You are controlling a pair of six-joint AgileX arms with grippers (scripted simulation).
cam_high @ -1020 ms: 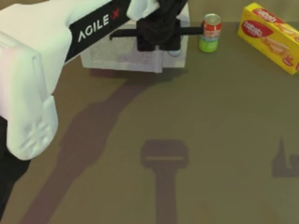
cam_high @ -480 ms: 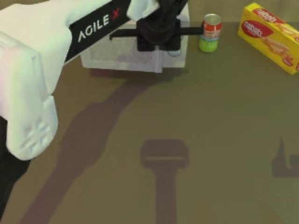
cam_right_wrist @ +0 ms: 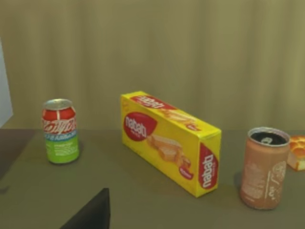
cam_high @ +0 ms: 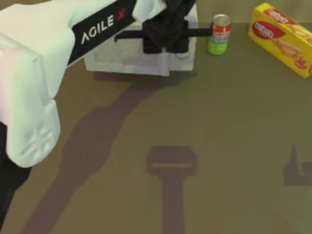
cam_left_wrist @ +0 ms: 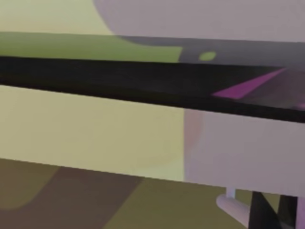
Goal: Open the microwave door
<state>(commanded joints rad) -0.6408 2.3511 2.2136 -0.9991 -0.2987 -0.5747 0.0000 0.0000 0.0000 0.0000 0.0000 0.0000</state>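
left arm (cam_high: pixel 73 34): "agile x" | yellow box (cam_right_wrist: pixel 169 140): "nabati"

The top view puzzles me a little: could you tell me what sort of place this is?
Probably a simulated kitchen-style tabletop test scene: an off-white microwave at the table's far edge, a red-and-green drink can and a yellow wafer box beside it, with the left gripper at the microwave.

Left claw (cam_high: pixel 165 41) covers much of the microwave (cam_high: pixel 102 56) top and door edge. Fingers hidden. Orange packet (cam_right_wrist: pixel 298 151) cut by picture edge. Right claw unseen.
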